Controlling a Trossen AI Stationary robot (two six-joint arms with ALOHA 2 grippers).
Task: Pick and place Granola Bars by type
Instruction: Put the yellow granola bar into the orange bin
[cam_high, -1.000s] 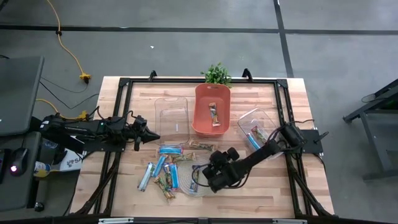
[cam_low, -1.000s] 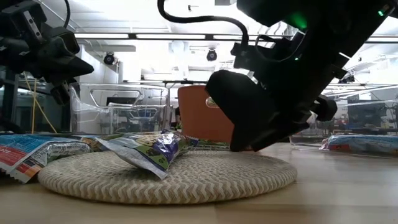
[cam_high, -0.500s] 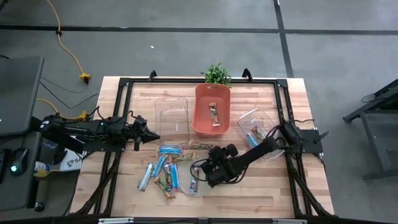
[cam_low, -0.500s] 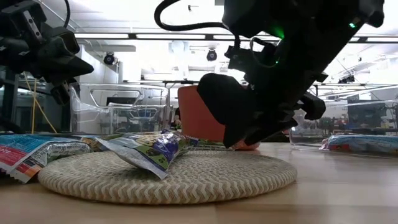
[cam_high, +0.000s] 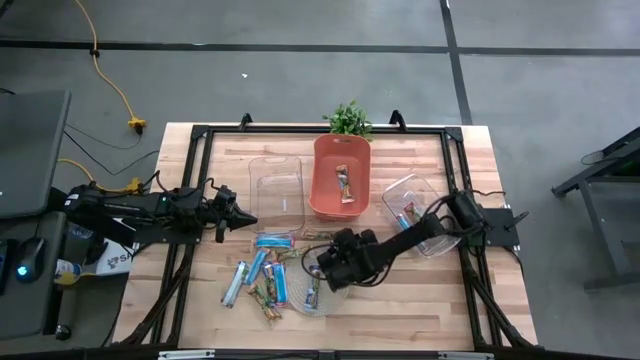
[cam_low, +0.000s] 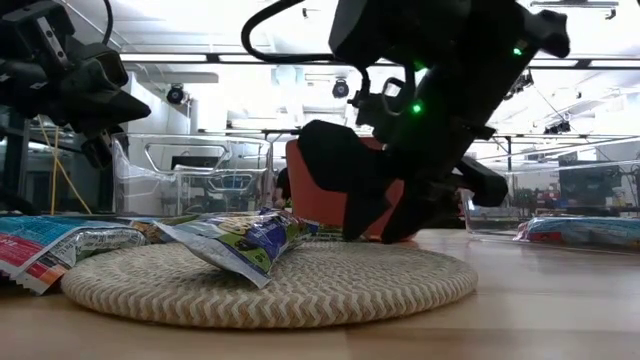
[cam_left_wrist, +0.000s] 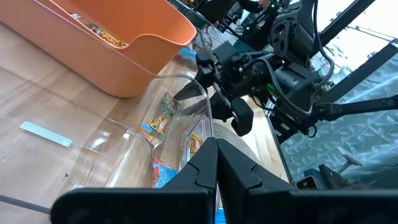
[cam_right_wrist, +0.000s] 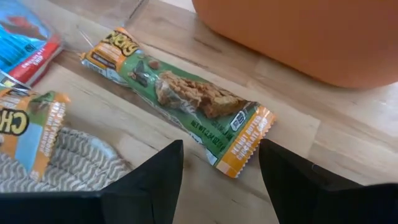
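Shifted left and farther across the table, the right gripper (cam_right_wrist: 219, 163) is seen with jaws apart over a green-brown granola bar (cam_right_wrist: 180, 96) lying beside the orange bin (cam_high: 338, 178), apparently targeted next.

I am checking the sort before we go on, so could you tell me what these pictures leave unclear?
- High view: wrapper print on the bars is too small to read.
- Low view: the right gripper blocks the orange bin and what it holds.
- Right wrist view: the blue bar is cut off by the edge.
- Left wrist view: the left gripper hides bars behind it.
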